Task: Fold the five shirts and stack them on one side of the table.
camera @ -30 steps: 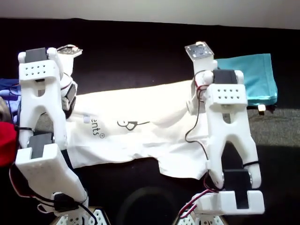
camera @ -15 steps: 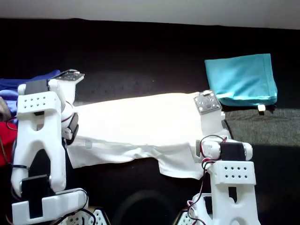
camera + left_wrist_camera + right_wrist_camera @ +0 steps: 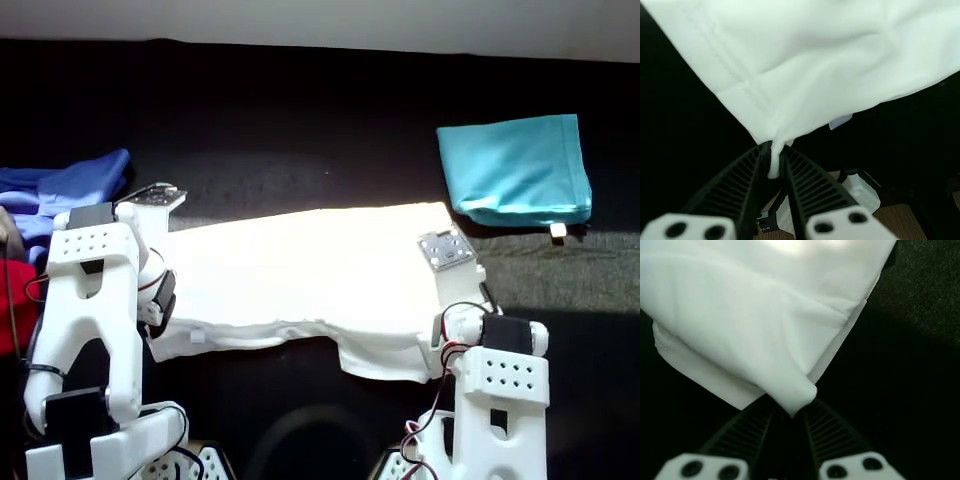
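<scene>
Left tool [image 3: 772,150] is clamping a hem corner of the white shirt [image 3: 805,55]. Right tool [image 3: 790,412] is gripping a folded corner at the opposite end. The shirt is lying doubled lengthwise across the middle of the surface [image 3: 300,110], between the arms.

Judged step: lengthwise fold under way. The next move is calling for both corners to be lowered evenly, then let go.

A folded teal shirt [image 3: 515,170] is lying far right. A blue shirt [image 3: 60,185] and a red shirt [image 3: 10,300] are waiting at left.
</scene>
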Robot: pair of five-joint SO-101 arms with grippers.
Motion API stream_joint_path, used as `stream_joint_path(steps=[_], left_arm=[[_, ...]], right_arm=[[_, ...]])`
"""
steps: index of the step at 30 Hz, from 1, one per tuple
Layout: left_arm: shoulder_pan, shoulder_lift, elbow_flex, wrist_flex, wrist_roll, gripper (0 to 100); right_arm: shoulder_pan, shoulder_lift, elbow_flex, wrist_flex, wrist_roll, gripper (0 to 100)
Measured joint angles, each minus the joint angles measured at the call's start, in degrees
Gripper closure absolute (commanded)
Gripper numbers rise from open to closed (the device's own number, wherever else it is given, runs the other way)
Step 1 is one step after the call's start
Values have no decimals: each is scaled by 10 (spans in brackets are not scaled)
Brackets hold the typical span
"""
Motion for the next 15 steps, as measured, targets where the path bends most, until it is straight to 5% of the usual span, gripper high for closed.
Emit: stream_joint_path(steps=[15], left_arm=[[0,0,-18,0,0,991]], right_arm=[[-36,-1,-165,151,-1,993]])
